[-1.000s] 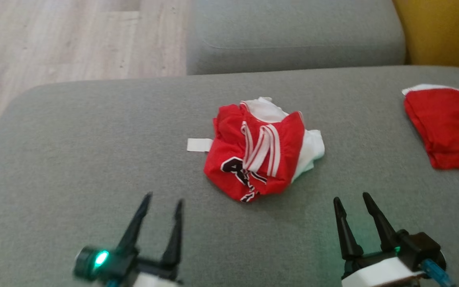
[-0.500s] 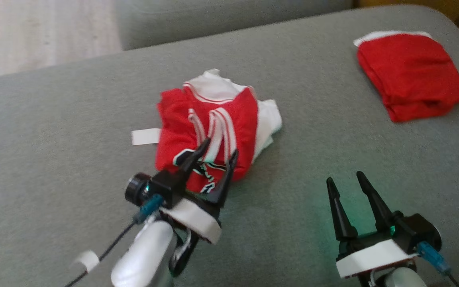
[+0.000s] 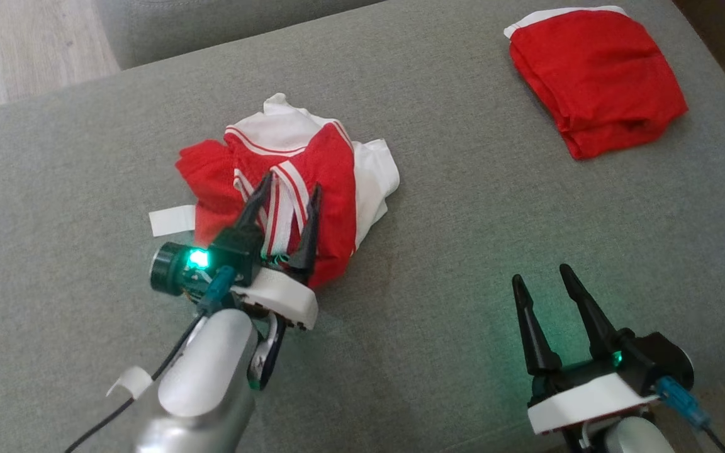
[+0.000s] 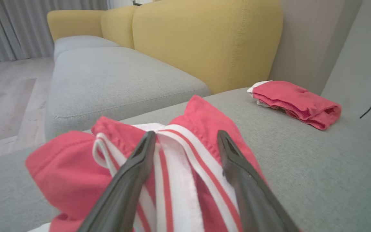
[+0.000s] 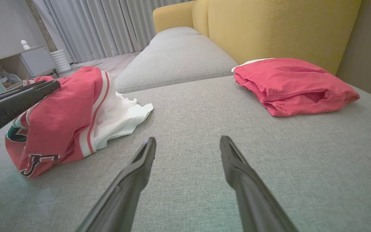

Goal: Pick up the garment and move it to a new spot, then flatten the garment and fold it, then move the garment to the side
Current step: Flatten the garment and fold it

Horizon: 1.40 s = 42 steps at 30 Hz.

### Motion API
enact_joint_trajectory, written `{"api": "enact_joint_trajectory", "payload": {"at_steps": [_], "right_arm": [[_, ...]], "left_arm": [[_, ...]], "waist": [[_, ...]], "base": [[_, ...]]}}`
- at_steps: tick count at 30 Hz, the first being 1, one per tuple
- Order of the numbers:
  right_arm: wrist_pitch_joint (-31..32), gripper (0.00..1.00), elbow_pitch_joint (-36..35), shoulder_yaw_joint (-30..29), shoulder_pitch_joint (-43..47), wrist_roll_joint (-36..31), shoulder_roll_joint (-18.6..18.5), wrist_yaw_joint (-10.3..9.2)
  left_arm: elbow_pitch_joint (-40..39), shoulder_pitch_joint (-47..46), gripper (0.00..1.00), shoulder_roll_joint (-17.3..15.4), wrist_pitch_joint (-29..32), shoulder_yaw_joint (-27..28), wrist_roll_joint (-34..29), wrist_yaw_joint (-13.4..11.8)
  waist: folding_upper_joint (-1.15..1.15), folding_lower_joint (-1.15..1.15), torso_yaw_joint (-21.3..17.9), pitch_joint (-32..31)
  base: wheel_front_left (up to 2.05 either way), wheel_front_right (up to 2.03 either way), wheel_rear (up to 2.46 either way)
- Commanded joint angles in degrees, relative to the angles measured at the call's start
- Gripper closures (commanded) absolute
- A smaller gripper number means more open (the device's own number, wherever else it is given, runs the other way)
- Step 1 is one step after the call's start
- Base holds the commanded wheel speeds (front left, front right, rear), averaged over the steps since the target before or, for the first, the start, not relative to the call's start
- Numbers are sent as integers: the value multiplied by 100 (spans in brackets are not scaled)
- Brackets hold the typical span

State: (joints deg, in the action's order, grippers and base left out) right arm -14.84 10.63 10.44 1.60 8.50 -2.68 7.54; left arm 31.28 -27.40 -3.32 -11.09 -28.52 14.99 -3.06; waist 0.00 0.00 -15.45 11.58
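Observation:
A crumpled red and white garment [image 3: 331, 170] with striped trim lies in a heap on the grey cushion [image 3: 463, 207]. My left gripper [image 3: 291, 186] is open over the heap, its two fingers straddling the white striped band [image 4: 179, 170]. In the right wrist view the same heap [image 5: 76, 116] sits at the left, with the left gripper's dark finger on top of it. My right gripper [image 3: 540, 274] stands open above bare cushion at the lower right, with nothing between its fingers [image 5: 134, 180].
A folded red garment [image 3: 595, 75] lies at the cushion's far right corner [image 5: 291, 83]. A white tag [image 3: 170, 220] pokes out left of the heap. A second grey seat [image 4: 114, 77] and yellow backrests [image 4: 204, 38] stand beyond; wooden floor [image 3: 16, 44] is at the upper left.
My left arm has reached forward from the lower left onto the heap, its fingers now over the striped band. The head camera has tilted and turned. The right gripper has shifted and turned a little.

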Motion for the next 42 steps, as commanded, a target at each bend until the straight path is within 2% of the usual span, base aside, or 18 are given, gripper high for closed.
{"api": "enact_joint_trajectory", "payload": {"at_steps": [1, 4, 6, 12, 17, 18, 19, 20, 25, 29, 35, 40, 42], "right_arm": [[-16, 0, -184, 128, -202, 15, -20, -5], [-16, 0, -189, 107, -183, 5, -20, -5], [-16, 0, -195, 97, -170, -3, -20, -5], [-16, 0, -222, 113, -204, 9, -20, -5], [-16, 0, -225, 157, -263, 64, -20, -5], [-16, 0, -226, 163, -270, 77, -20, -5], [-16, 0, -226, 170, -276, 89, -20, -5], [-16, 0, -221, 181, -279, 101, -20, -5], [-16, 0, -210, 196, -296, 168, -20, -5], [-16, 0, -210, 230, -293, 202, -20, -5], [-16, 0, -252, 319, -337, 293, -20, -5], [-16, 0, -279, 304, -294, 292, -20, -5], [-16, 0, -276, 294, -279, 274, -20, -5]], "left_arm": [[-129, -241, 0, -96, -40, 218, -19, -67], [-134, -252, 0, -89, 16, 275, 34, -174], [-158, -216, 0, -72, 167, 315, 191, -141], [-407, -65, 0, 0, 836, 267, 930, 298], [-688, -110, 0, -4, 1018, 59, 980, 496], [-746, -132, 27, -17, 1020, 13, 944, 518], [-800, -154, 67, -32, 1022, -32, 903, 530], [-838, -169, 100, -49, 1054, -90, 864, 552], [-974, -274, 100, -146, 1154, -282, 728, 636], [-1143, -631, 100, -161, 1177, -461, 675, 813], [-1562, -1997, 100, -228, 1468, -519, 970, 1018], [-1755, -3298, 100, -491, 1580, -243, 1519, 1050], [-1738, -3500, 100, -554, 1556, -158, 1596, 1051]], "waist": [[0, 0, 5, -5], [0, 0, 29, -16], [0, 0, 51, -14], [0, 0, 89, 55], [0, 0, 52, 114], [0, 0, 39, 118], [0, 0, 21, 119], [0, 0, -2, 112], [0, 0, -138, 40], [0, 0, -204, -35], [0, 0, -220, -141], [0, 0, -102, -302], [0, 0, -50, -338]], "base": [[0, 0, 0], [0, 0, 0], [0, 0, 0], [0, 0, 0], [0, 0, 0], [0, 0, 0], [0, 0, 0], [0, 0, 0], [0, 0, 0], [0, 0, 0], [0, 0, 0], [0, 0, 0], [0, 0, 0]]}}
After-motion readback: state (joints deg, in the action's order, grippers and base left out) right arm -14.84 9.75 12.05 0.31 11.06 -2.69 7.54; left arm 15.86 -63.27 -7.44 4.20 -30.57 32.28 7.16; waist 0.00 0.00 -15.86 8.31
